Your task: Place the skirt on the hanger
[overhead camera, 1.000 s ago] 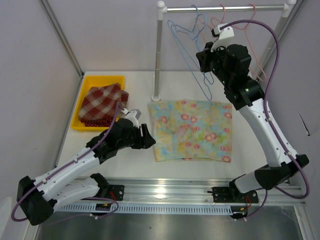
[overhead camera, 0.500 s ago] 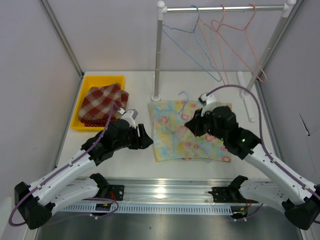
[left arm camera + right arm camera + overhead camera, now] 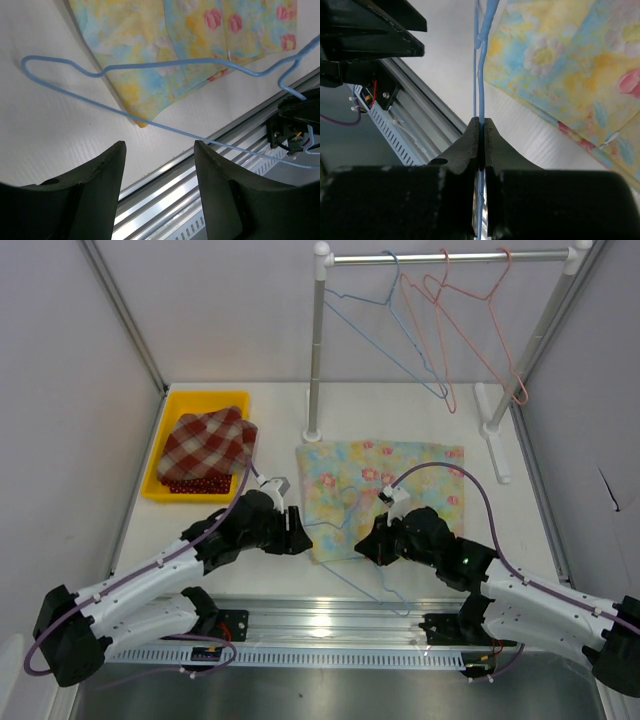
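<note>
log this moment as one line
right pincer: shut on blue hanger | left pincer: open, empty | skirt: flat on table

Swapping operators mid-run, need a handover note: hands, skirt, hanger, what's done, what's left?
Right hand: shut on the blue hanger, pinching its wire.
Left hand: open, holding nothing, beside the skirt's near left corner.
Skirt: spread flat on the table, not on the hanger yet.
Blue hanger: low over the skirt's near left corner; can't tell whether it touches the cloth.
Done: hanger in hand, at the skirt.
Left: get the skirt onto the hanger; probably then hang it on the rail.
</note>
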{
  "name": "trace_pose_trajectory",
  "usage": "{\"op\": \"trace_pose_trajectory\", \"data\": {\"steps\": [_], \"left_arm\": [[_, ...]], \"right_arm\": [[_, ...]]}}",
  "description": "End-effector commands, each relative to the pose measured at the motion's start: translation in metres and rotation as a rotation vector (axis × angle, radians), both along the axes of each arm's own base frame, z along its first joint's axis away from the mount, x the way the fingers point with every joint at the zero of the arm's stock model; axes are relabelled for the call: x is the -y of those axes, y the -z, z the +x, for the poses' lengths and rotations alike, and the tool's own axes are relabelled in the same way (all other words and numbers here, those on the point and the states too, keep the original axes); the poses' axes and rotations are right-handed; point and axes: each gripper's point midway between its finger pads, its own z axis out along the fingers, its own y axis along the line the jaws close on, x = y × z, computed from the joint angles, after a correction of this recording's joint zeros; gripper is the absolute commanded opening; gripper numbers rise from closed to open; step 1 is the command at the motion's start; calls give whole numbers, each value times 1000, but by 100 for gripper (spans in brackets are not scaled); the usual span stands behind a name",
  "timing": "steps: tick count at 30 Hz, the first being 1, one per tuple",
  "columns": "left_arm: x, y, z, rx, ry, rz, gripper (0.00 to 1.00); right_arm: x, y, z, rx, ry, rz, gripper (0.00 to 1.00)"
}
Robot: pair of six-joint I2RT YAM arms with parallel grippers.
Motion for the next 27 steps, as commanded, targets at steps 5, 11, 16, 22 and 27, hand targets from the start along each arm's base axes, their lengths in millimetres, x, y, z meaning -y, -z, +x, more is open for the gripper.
{"op": "trace_pose_trajectory", "data": {"steps": [5, 11, 16, 22, 27], "left_arm": [[16, 29, -9, -63, 16, 13, 63], [20, 59, -7, -104, 10, 51, 63], [28, 71, -2, -117, 14, 64, 63], [40, 77, 2, -128, 22, 52, 62], [45, 76, 1, -133, 34, 47, 62]], "right_arm": [[4, 19, -6, -18, 70, 4, 0], [28, 46, -4, -30, 168, -47, 0], [37, 62, -3, -24, 199, -73, 0], [37, 77, -10, -9, 176, -135, 0], [41, 89, -13, 4, 201, -200, 0]]}}
